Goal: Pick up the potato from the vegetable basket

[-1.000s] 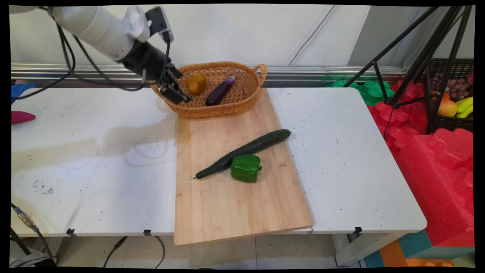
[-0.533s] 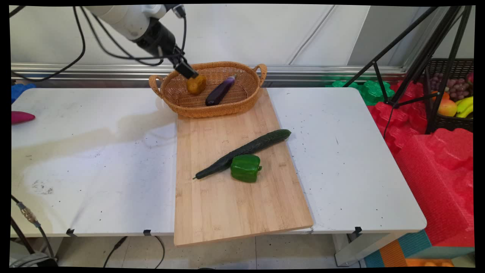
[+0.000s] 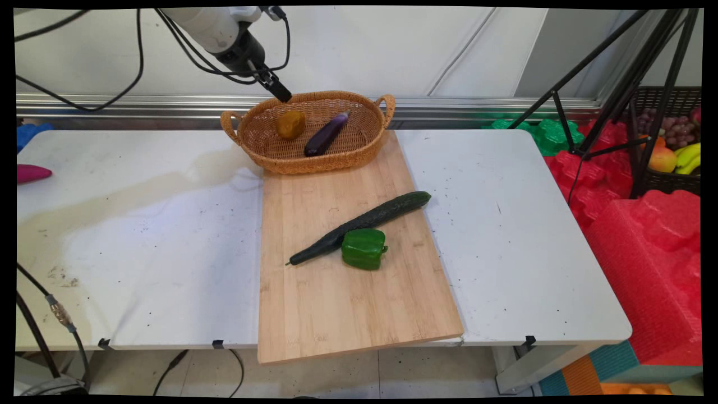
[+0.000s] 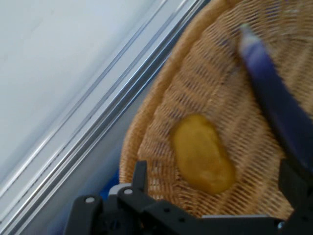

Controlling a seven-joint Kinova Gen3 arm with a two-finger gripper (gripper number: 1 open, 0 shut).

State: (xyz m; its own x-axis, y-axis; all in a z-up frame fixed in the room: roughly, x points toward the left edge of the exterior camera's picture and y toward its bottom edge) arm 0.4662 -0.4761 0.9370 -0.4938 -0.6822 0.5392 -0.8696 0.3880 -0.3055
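i see a wicker basket (image 3: 314, 160) at the far end of the tabletop (image 3: 140, 235), its near edge sitting on the far end of a wooden cutting board (image 3: 348, 303). inside the basket: a yellow-brown potato (image 3: 290, 124) on the left and a purple eggplant (image 3: 325, 134) lying diagonal beside it, close but i can't tell if they touch. hand view shows the same two on the weave, potato (image 4: 203, 154) centre, eggplant (image 4: 276, 103) to the right.

my end effector (image 3: 279, 91) hangs above the basket's far-left rim, over the potato, clear of everything. fingers spread wide apart in the hand view, one finger (image 4: 140, 176) at left and the other at the right edge, nothing between them but the potato lower down. it has hold of nothing.

on the cutting board, mid way down: a long dark cucumber (image 3: 359, 226) lying diagonal, and a green bell pepper (image 3: 364, 248) just beside its near side, seems touching.

tabletop is white, stained and speckled. a pink object (image 3: 32, 173) at the far left edge, a blue thing (image 3: 31, 133) behind it. wall with a metal rail (image 3: 477, 104) behind. to the right: black tripod legs (image 3: 617, 84), red foam shapes (image 3: 645, 241), green foam (image 3: 547, 134), and a dark crate (image 3: 670, 140) holding fruit — grapes, banana, something orange-red.
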